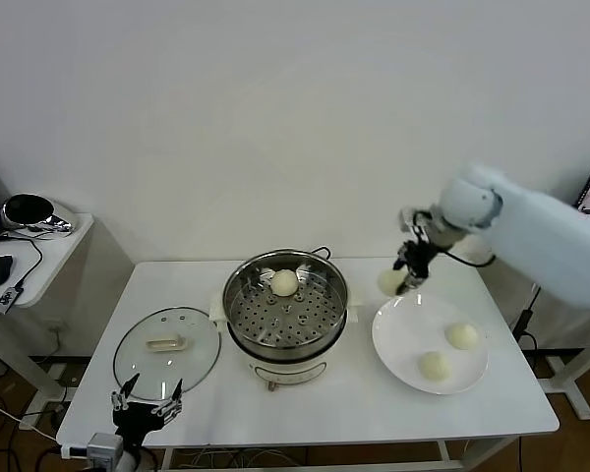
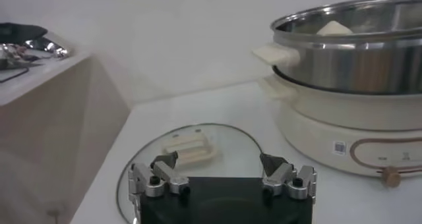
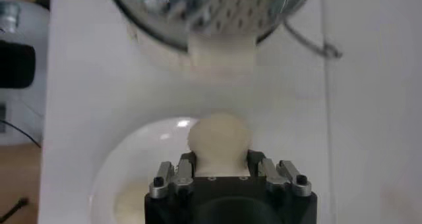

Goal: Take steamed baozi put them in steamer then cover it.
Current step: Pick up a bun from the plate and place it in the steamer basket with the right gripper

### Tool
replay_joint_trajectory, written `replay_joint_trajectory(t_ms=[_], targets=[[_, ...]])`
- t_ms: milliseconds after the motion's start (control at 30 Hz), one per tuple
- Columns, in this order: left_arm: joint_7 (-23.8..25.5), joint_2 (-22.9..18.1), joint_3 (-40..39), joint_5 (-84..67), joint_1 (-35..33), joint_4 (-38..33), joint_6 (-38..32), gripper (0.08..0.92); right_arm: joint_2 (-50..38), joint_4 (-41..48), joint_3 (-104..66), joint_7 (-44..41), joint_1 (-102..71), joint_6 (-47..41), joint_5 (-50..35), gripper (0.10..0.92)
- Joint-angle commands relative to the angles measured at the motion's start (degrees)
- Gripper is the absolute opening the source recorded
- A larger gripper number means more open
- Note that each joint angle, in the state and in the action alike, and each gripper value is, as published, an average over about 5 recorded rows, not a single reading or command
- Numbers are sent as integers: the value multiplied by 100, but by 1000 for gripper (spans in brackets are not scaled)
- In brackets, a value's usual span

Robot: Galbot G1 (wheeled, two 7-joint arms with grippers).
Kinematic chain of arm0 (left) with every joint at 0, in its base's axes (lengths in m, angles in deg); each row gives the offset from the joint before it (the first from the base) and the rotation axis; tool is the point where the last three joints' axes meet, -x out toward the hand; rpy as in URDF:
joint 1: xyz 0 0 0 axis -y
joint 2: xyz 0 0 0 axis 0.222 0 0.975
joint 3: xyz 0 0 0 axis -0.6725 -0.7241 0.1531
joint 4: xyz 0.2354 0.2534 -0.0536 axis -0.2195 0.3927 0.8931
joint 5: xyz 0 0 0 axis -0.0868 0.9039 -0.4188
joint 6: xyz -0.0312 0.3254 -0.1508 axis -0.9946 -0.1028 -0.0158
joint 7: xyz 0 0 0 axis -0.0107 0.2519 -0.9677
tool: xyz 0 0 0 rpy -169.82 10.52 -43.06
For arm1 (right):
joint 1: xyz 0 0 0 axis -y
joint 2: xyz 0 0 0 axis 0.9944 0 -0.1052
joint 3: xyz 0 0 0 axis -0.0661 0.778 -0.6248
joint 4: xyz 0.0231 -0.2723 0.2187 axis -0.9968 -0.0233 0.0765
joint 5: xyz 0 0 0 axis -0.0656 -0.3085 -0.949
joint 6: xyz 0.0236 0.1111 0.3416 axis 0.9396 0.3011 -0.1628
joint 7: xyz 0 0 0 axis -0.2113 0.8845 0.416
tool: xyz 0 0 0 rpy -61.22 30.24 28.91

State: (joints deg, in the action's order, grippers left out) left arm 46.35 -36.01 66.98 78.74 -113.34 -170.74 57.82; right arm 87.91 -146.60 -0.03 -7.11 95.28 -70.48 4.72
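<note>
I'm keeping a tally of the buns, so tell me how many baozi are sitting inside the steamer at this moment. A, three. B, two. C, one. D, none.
C: the head view shows a single baozi on the perforated tray of the steamer, while two more lie on the plate and the right gripper holds another one above the plate's edge.

You can see one round white bun [image 1: 284,283] inside the open shiny steamer [image 1: 286,307] mid-frame, one bun [image 1: 389,281] held up right of it, two buns [image 1: 447,350] lower right, and the glass cover [image 1: 166,344] flat at lower left.
</note>
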Motion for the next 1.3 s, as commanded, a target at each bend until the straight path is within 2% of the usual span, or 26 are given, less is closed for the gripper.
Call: replay_joint_trajectory(t_ms=[33, 333, 633, 867, 1300], targets=[[-7, -36, 61, -31, -13, -161, 20, 823, 937, 48, 809, -212, 1193, -335, -1034, 492], [-54, -26, 164, -110, -96, -307, 21, 823, 2620, 999, 849, -158, 796, -463, -825, 492], [-62, -74, 149, -169, -115, -342, 27, 823, 3804, 2214, 687, -66, 145, -416, -329, 492], [-72, -83, 115, -187, -36, -313, 42, 823, 4129, 2501, 643, 23, -255, -398, 4, 492], [-72, -100, 87, -227, 54, -171, 52, 823, 4146, 2676, 460, 310, -921, -360, 448, 492]])
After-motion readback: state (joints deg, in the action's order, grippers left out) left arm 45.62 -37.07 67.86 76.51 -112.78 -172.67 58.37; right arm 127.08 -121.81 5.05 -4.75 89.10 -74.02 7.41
